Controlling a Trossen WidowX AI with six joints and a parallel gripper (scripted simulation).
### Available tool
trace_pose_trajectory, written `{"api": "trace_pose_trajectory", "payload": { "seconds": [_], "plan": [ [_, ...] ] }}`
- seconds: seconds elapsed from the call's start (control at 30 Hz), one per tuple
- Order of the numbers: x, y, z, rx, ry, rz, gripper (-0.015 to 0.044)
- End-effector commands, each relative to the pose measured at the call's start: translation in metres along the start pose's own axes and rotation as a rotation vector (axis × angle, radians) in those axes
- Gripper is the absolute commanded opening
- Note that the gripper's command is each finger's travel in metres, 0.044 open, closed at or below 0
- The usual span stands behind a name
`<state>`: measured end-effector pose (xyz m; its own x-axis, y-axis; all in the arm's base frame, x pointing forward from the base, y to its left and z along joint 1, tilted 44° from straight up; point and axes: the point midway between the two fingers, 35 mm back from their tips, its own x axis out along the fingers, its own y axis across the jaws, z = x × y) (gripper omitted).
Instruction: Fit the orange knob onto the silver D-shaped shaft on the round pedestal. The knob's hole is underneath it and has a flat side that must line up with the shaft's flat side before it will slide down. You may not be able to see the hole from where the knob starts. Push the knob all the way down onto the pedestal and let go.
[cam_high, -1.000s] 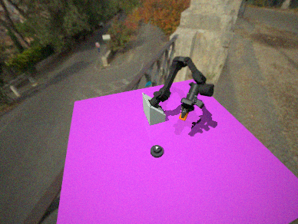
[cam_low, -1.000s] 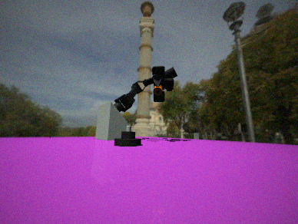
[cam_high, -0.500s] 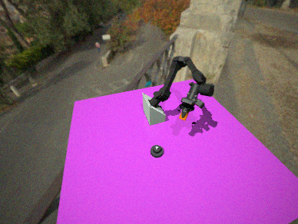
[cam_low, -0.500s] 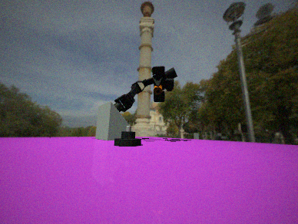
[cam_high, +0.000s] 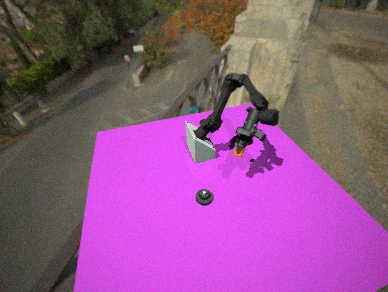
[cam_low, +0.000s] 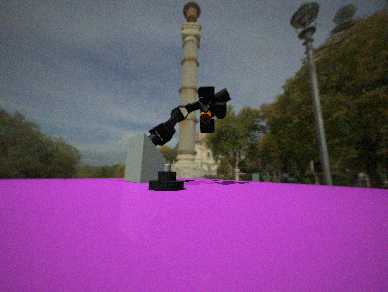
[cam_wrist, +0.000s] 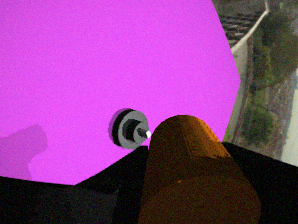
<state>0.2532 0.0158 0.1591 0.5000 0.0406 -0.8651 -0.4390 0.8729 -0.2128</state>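
The orange knob (cam_high: 238, 153) (cam_low: 205, 118) (cam_wrist: 192, 165) is held between the fingers of my gripper (cam_high: 240, 149) (cam_low: 206, 116), which is shut on it. In the exterior view it is high above the table, well above the pedestal's height and to its right. The knob's hole cannot be made out. The round dark pedestal (cam_high: 204, 199) (cam_low: 166, 185) (cam_wrist: 121, 131) stands on the magenta table, apart from the knob. Its silver shaft (cam_high: 204, 192) (cam_low: 167, 168) (cam_wrist: 145, 133) points up and is bare. The shaft's flat side is too small to tell.
A pale grey wedge-shaped block (cam_high: 201, 151) (cam_low: 142, 159) stands by the arm's base, behind the pedestal. The magenta table (cam_high: 150, 225) (cam_low: 200, 240) (cam_wrist: 100, 60) carries the arm's shadow under and beside the gripper. The table's edge shows in the wrist view at the right.
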Motion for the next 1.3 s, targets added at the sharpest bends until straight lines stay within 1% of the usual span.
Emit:
{"api": "trace_pose_trajectory", "payload": {
  "seconds": [0.0,0.1,0.23,0.93,1.27],
  "plan": [
    [0.0,-0.001,0.0,-0.003,0.001,-0.003,0.0],
    [-0.002,-0.003,0.002,0.004,-0.005,-0.022,0.0],
    [0.001,-0.001,0.002,0.005,-0.006,0.019,0.0],
    [0.041,0.024,0.002,0.002,-0.007,0.486,0.0],
    [0.057,0.034,0.002,0.0,-0.007,0.665,0.0]
  ]
}}
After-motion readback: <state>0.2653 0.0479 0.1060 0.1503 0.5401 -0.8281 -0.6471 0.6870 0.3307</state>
